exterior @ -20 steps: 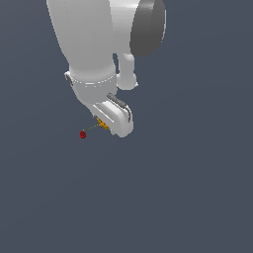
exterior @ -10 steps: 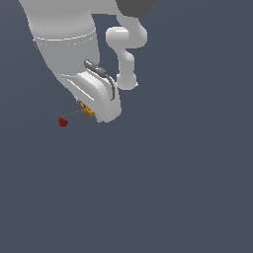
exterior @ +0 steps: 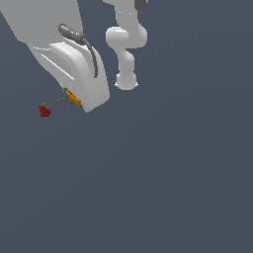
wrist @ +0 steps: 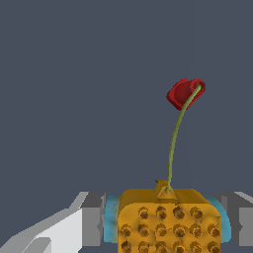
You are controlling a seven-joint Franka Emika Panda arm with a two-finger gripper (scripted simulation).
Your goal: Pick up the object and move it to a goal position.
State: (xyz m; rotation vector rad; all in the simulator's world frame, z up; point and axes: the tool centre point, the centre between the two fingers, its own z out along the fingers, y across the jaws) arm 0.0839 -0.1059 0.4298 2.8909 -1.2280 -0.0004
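The object (exterior: 73,98) is a tiny orange-yellow studded block with cyan edges. A thin line joins it to a small red blob (exterior: 44,110) that lies toward the exterior view's left of it. My white gripper (exterior: 78,102) is shut on the block, which peeks out at its lower tip. In the wrist view the block (wrist: 168,222) sits between my two grey fingers (wrist: 92,217), with cyan showing on both of its sides. The line rises from it to the red blob (wrist: 185,93). The fingertips are hidden in the exterior view.
The white arm links (exterior: 126,47) stand behind the gripper at the top of the exterior view. The ground (exterior: 163,178) is a plain dark grey-blue surface with nothing else on it.
My gripper has moved toward the exterior view's left with the block still held. It looms larger in the picture now. The red blob has shifted left along with it.
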